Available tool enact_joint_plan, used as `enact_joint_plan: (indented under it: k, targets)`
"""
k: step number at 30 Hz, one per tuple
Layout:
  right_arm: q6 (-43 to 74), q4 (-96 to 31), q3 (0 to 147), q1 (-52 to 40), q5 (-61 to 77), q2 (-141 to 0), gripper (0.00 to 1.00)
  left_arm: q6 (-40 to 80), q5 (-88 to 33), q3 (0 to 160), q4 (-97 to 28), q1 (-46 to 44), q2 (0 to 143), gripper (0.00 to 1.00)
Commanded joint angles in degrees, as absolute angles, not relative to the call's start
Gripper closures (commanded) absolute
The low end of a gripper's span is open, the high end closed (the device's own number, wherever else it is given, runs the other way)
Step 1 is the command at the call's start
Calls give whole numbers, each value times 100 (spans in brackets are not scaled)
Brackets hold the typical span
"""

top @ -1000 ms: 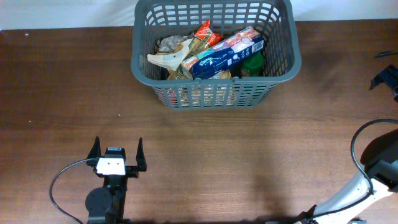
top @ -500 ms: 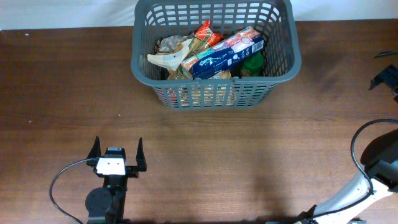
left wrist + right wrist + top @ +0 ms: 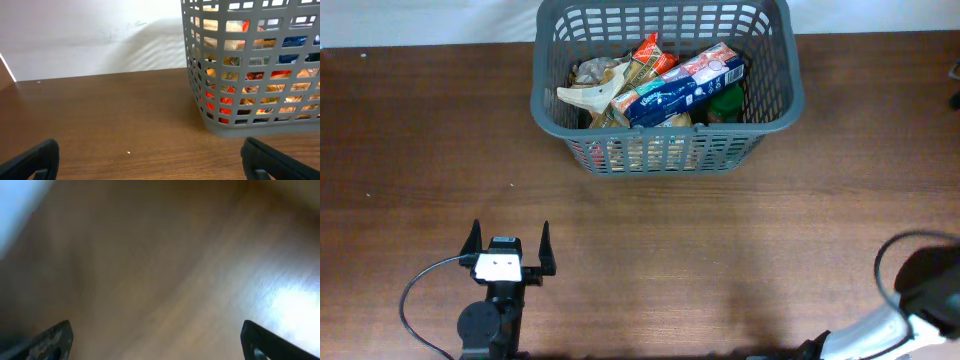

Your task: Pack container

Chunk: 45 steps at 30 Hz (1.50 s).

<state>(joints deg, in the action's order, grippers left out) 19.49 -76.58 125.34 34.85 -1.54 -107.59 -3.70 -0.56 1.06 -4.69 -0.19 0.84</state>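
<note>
The container, a dark grey slotted basket [image 3: 665, 128], stands at the back centre of the wooden table. It holds a long blue carton [image 3: 685, 80], an orange snack packet [image 3: 650, 52], a green item [image 3: 725, 102] and a beige item [image 3: 582, 97]. My left gripper [image 3: 508, 242] is open and empty near the front left, well short of the basket. In the left wrist view its fingers [image 3: 150, 155] are wide apart, with the basket [image 3: 200, 100] ahead on the right. My right gripper [image 3: 156, 340] is open over blurred bare wood, and is almost out of the overhead view.
The right arm's base and cable [image 3: 920, 300] sit at the front right corner. A white wall [image 3: 90, 35] runs behind the table's far edge. Bare wood lies between the left gripper and the basket.
The right gripper has moved away past the right edge of the overhead view, and the right arm has shifted. The left gripper and the basket have not moved.
</note>
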Motion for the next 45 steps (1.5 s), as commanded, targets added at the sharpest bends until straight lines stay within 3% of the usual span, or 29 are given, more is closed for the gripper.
enact_joint_plan:
  k: [1, 10, 14, 26, 45]
  targets:
    - [2003, -7314, 12551, 3310, -202, -10086, 1, -462, 21, 47, -471, 19, 30, 1]
    - [2001, -6875, 12495, 2720, -226, -8884, 1, -464, 21, 47, -471, 19, 30, 1]
    - [1999, -6069, 11876, 2340, -224, -8167, 1, -464, 21, 47, -471, 19, 30, 1]
    - [2029, -3247, 7800, 1896, -217, -5225, 1, -464, 21, 47, -471, 19, 30, 1]
    - [2025, -2928, 5264, 856, -224, -2292, 1, -464, 21, 47, -471, 19, 30, 1]
